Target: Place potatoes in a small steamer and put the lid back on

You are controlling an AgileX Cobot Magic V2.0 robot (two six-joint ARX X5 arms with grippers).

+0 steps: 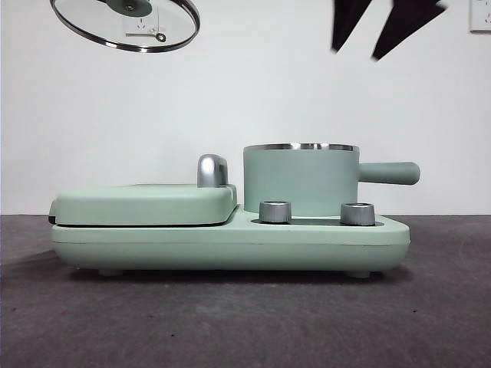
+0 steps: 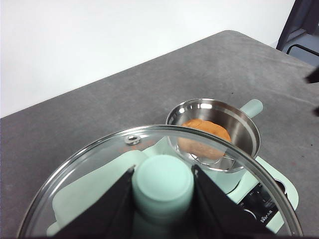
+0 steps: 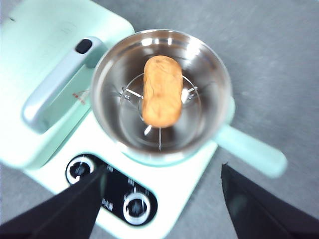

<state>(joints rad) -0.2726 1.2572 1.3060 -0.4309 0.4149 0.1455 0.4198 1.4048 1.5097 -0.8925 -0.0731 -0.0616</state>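
Small white print on the black control panel (image 3: 112,191) is too blurred to read

**Three cameras around the steamer**

The front view looks level across the table, close to the small steamer (image 1: 301,180), seeing its side wall. The right wrist view looks almost straight down into the small steamer (image 3: 162,94). The left wrist view looks down obliquely at it (image 2: 214,132) from farther off.
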